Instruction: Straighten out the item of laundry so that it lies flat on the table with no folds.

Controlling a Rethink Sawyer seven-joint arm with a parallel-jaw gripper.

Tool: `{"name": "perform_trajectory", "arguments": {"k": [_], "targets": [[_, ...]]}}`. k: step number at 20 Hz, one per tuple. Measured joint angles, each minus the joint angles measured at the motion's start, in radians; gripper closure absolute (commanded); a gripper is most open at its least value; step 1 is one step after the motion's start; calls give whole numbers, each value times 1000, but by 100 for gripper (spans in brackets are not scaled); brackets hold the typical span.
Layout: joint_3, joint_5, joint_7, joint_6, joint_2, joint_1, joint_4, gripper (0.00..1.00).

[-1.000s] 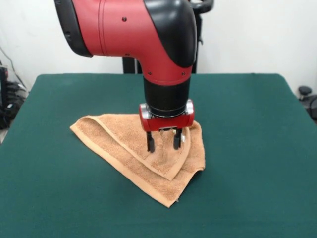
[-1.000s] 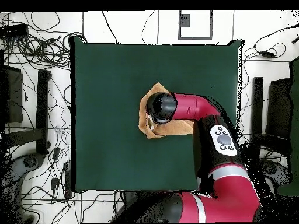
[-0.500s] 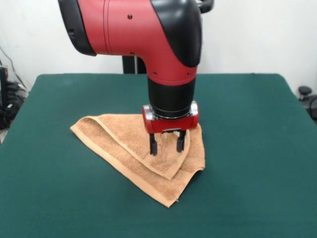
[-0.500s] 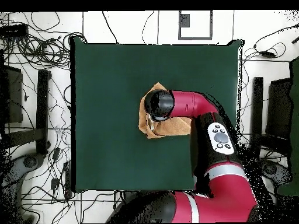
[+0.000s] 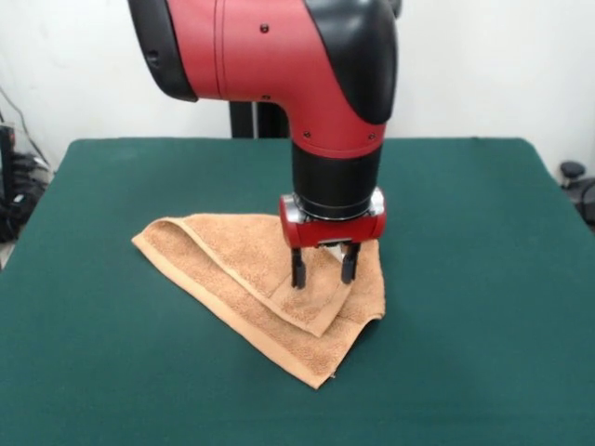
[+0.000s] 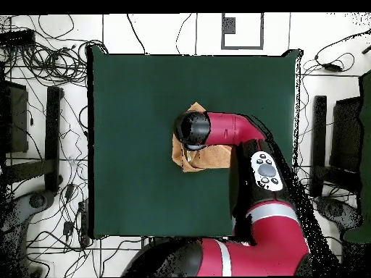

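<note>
The light orange-tan towel [image 5: 232, 269] lies folded into a rough triangle on the dark green table [image 5: 465, 307], with an upper layer doubled over a lower one and a point toward the front. My gripper [image 5: 323, 275] hangs straight down over the towel's right part, its two fingers apart and open, tips just above or touching the upper layer. In the overhead view the arm's head covers most of the towel [image 6: 194, 158], and the gripper itself is hidden there.
The table [image 6: 130, 108] stretches wide around the towel on all sides. Cables and stands [image 6: 43, 145] lie on the floor beyond the table's edges. The arm's pedestal stands behind the table [image 5: 251, 121].
My gripper and arm have moved to the right in the front view, over the towel's right part. The fingers have stayed open. The towel has not moved.
</note>
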Motion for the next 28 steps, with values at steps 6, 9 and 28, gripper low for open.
{"name": "perform_trajectory", "arguments": {"k": [6,9,28], "targets": [[-19,13,0,0,1,7,-1,0],[-21,16,0,0,2,7,-2,0],[-194,199,190,0,32,126,-13,0]]}}
